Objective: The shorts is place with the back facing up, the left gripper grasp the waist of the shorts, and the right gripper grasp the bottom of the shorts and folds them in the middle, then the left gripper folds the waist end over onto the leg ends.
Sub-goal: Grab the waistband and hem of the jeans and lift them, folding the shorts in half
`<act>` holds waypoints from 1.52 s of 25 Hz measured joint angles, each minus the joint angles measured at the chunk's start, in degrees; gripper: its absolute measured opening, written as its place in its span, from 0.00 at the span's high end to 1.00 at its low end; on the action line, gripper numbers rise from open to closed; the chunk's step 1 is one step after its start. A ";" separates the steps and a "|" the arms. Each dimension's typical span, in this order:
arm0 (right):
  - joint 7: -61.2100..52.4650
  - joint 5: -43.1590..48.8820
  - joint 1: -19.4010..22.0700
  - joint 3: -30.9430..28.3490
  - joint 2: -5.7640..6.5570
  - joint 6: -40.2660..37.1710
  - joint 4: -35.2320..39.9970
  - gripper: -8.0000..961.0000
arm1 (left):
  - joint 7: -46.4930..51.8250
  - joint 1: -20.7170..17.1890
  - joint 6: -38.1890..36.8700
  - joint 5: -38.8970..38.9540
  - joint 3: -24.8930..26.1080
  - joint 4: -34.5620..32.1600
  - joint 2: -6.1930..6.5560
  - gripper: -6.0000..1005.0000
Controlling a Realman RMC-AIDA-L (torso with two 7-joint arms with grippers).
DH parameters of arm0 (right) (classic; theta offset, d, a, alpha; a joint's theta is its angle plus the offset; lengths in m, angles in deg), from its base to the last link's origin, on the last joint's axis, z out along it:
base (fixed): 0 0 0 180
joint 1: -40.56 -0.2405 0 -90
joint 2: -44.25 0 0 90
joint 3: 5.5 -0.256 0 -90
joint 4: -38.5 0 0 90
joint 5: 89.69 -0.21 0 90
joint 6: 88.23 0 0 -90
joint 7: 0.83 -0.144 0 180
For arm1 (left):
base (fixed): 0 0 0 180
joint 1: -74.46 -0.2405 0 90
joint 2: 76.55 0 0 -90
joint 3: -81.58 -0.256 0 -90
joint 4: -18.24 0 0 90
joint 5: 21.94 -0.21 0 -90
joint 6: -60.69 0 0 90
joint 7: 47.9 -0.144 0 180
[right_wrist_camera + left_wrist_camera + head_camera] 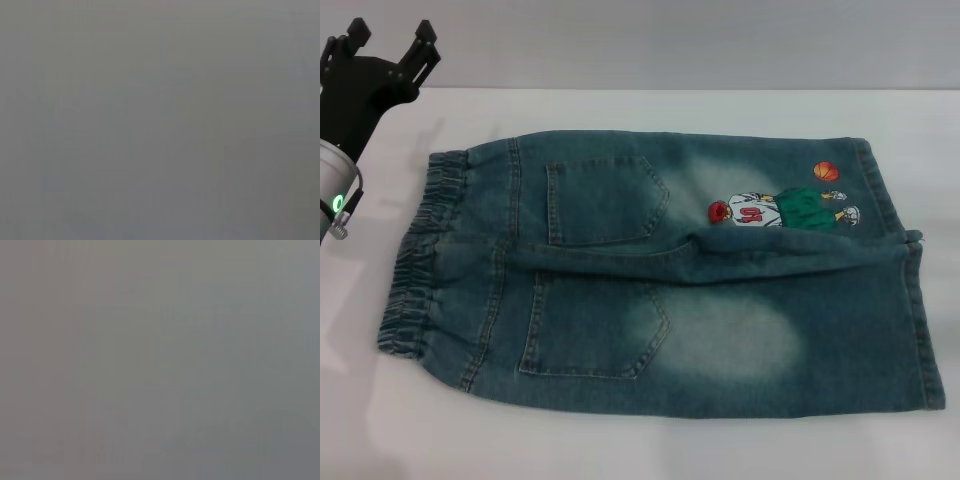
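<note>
The faded blue denim shorts [660, 270] lie flat on the white table [650, 450], back up, with two patch pockets showing. The gathered elastic waist [420, 255] is at the left end. The leg ends [905, 270] form the right end, and the far leg carries a cartoon player print [780, 208] with an orange ball. My left gripper [388, 40] hovers at the far left corner, above and behind the waist, open and holding nothing. My right gripper is out of view. Both wrist views show only plain grey.
White table surface surrounds the shorts on all sides. A grey wall [670, 40] runs along the back edge of the table. A fabric ridge [720, 255] runs along the middle of the shorts between the two legs.
</note>
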 joint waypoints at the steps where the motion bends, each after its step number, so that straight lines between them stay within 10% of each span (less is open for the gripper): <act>1: 0.00 0.04 -0.09 0.05 0.03 0.56 0.00 0.31 | 1.36 0.08 0.76 0.02 -0.76 -0.53 0.17 0.16; 11: 0.00 0.43 -0.38 0.58 0.16 3.84 0.06 0.31 | 33.91 -3.05 13.56 -14.75 -14.08 -23.47 6.07 0.16; 13: 0.00 0.44 -0.21 0.49 0.18 4.09 0.06 0.31 | 51.95 -2.95 12.99 -31.03 -14.48 -31.23 9.12 0.16; 18: 0.00 0.19 0.01 0.08 0.20 5.21 0.50 0.31 | 76.80 -2.93 4.57 -59.72 -11.05 -44.42 11.40 0.16; 21: 0.00 0.09 0.03 -0.12 0.26 5.36 1.13 0.31 | 86.93 -3.64 -1.28 -73.98 -7.57 -51.96 10.58 0.16; 28: 0.00 -0.09 -0.70 -2.24 0.42 6.11 3.42 0.31 | 103.40 -10.52 -14.05 -107.51 0.31 -72.72 1.15 0.16; 38: -0.01 -0.18 -1.83 -2.30 0.53 7.38 6.23 0.31 | 108.34 -17.94 -15.55 -110.54 0.99 -72.95 0.94 0.16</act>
